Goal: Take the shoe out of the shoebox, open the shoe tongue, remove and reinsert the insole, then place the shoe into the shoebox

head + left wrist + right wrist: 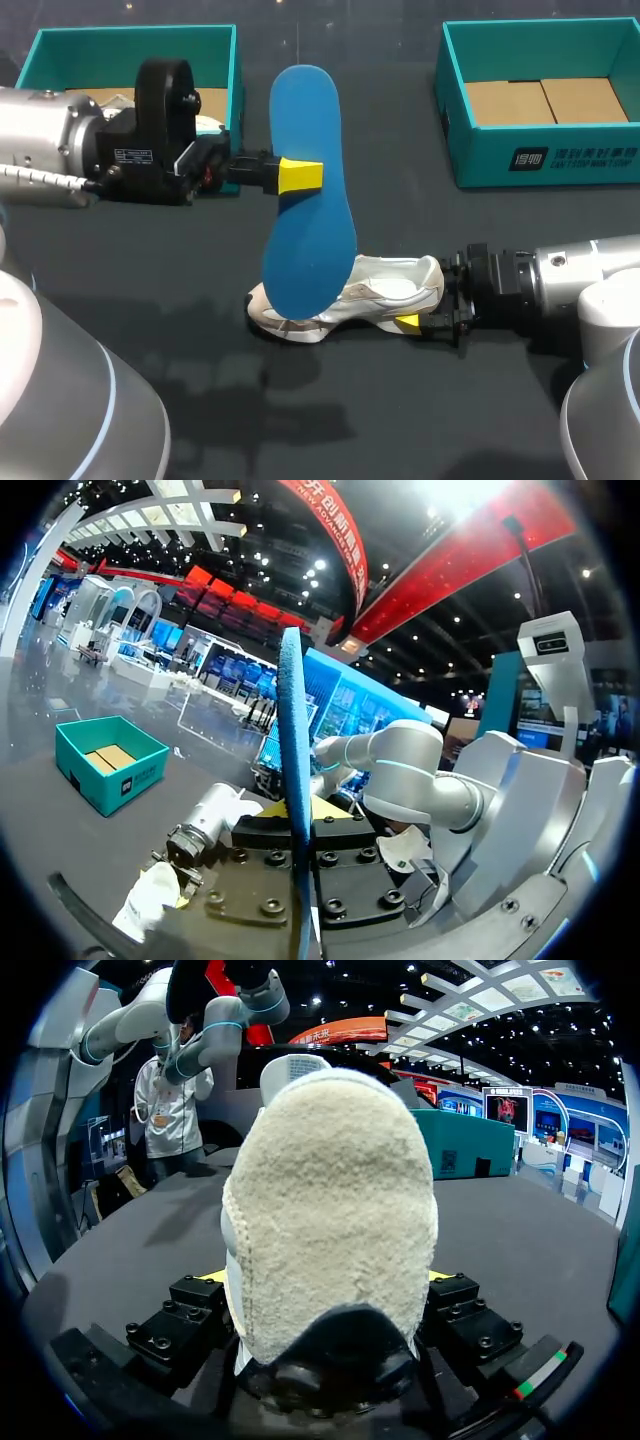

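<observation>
A blue insole (305, 190) hangs upright above the table, pinched at its edge by my left gripper (300, 175), which is shut on it. In the left wrist view the insole (293, 730) shows edge-on between the fingers of the left gripper (295, 815). Below it a white shoe (345, 295) lies on the dark table. My right gripper (425, 300) clasps its heel from both sides. The fleece-lined heel of the shoe (330, 1210) fills the right wrist view, sitting in the right gripper (330, 1285).
A teal shoebox (540, 160) with a cardboard floor stands at the back right. A second teal box (60, 45) stands at the back left, partly hidden by my left arm (120, 145).
</observation>
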### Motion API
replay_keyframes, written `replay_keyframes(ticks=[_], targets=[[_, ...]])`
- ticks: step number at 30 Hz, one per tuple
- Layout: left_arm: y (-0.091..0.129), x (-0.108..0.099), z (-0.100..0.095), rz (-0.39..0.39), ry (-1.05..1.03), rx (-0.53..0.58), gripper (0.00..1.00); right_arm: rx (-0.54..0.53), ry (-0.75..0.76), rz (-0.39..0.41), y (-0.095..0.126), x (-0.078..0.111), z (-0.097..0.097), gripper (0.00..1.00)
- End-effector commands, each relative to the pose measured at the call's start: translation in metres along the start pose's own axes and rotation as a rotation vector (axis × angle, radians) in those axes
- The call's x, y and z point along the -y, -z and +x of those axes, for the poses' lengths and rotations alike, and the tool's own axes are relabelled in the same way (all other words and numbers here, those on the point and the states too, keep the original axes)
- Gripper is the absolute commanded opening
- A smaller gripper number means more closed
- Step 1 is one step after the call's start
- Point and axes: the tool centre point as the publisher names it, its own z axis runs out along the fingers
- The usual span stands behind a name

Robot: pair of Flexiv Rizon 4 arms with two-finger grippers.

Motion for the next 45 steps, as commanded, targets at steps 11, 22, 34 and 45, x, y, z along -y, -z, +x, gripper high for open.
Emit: replay_keyframes(ticks=[11, 22, 34, 45], targets=[[-0.002, 0.000, -0.001, 0.001, 0.000, -0.002, 0.00, 0.037, 0.003, 0.031, 0.012, 0.000, 0.006, 1.00], [-0.002, 0.000, -0.001, 0.001, 0.000, -0.002, 0.00, -0.013, -0.059, 0.210, 0.042, -0.010, 0.007, 1.00], [-0.002, 0.000, -0.001, 0.001, 0.000, -0.002, 0.00, 0.051, -0.102, 0.599, 0.074, -0.040, 0.014, 1.00], [-0.002, 0.000, -0.001, 0.001, 0.000, -0.002, 0.00, 0.053, -0.130, 0.689, 0.073, -0.044, 0.012, 1.00]])
